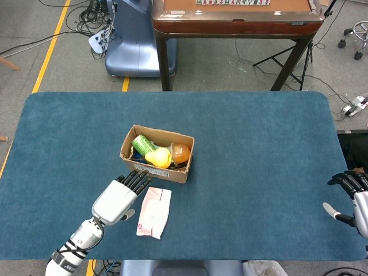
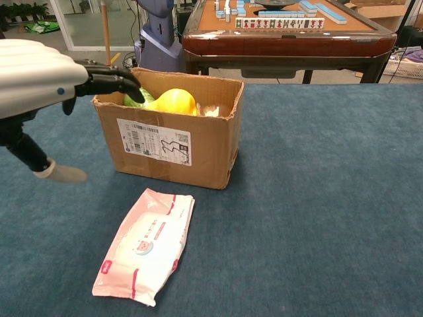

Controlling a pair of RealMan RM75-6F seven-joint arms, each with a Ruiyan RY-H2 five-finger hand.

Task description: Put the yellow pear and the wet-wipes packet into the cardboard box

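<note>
yellow pear (image 1: 158, 157) inside cardboard box (image 1: 183, 173); wet-wipes packet (image 1: 154, 212) lies near box; left hand (image 1: 117, 199) empty beside packet.

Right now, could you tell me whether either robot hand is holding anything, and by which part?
Nothing is held. The left robot hand hovers open beside the pink-and-white wet-wipes packet; the right robot hand is empty at the table edge.
</note>
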